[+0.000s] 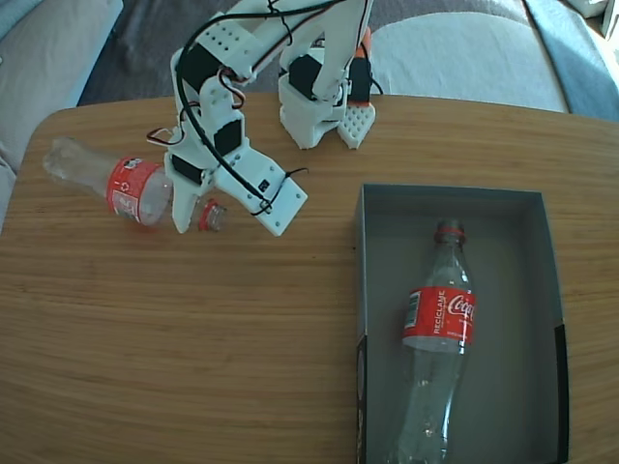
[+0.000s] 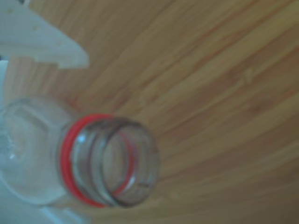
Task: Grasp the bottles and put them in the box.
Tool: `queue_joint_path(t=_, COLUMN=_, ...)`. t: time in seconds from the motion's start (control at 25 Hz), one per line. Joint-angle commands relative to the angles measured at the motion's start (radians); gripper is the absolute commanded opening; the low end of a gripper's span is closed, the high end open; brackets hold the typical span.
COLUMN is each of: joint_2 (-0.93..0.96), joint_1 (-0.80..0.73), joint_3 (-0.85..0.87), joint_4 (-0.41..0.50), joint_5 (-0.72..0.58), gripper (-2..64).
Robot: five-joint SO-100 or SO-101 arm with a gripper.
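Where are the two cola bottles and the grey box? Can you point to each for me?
Bottle on the table (image 1: 135, 190): fixed view, on its red label.
Bottle in the box (image 1: 440, 317): fixed view, on its red label.
Box (image 1: 542, 290): fixed view, on a bare patch of its floor, right of the bottle.

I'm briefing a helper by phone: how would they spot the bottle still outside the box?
On the wooden table, look left of the dark grey cardboard box. The clear plastic red-labelled bottle lies on its side under the white arm's tool; the other bottle lies boxed.
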Motion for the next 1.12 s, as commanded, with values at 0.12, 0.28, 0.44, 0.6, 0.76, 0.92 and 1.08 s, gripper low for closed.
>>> queue_joint_path(t=0.12, joint_2=0.017, joint_1=-0.020, joint_3=-0.005, joint_4=-0.021, joint_5=-0.006, gripper=40.4)
queue_joint_path(t=0.28, joint_2=0.017, joint_1=-0.021, joint_3=0.014, joint_4=-0.048, joint_5=-0.006, gripper=40.3)
queue_joint_path(t=0.44, joint_2=0.017, joint_1=-0.018, joint_3=0.025, joint_4=-0.058, joint_5=-0.006, gripper=39.7)
queue_joint_path(t=0.6, joint_2=0.017, joint_1=-0.021, joint_3=0.023, joint_4=-0.075, joint_5=-0.006, gripper=39.7)
queue_joint_path(t=0.76, joint_2=0.017, joint_1=-0.021, joint_3=0.026, joint_4=-0.091, joint_5=-0.006, gripper=39.7)
queue_joint_path(t=0.92, joint_2=-0.012, joint_1=-0.021, joint_3=0.021, joint_4=-0.124, joint_5=-0.006, gripper=39.7)
queue_joint_path(t=1.08, joint_2=-0.103, joint_1=-0.020, joint_3=-0.031, joint_4=-0.121, joint_5=-0.006, gripper=39.7)
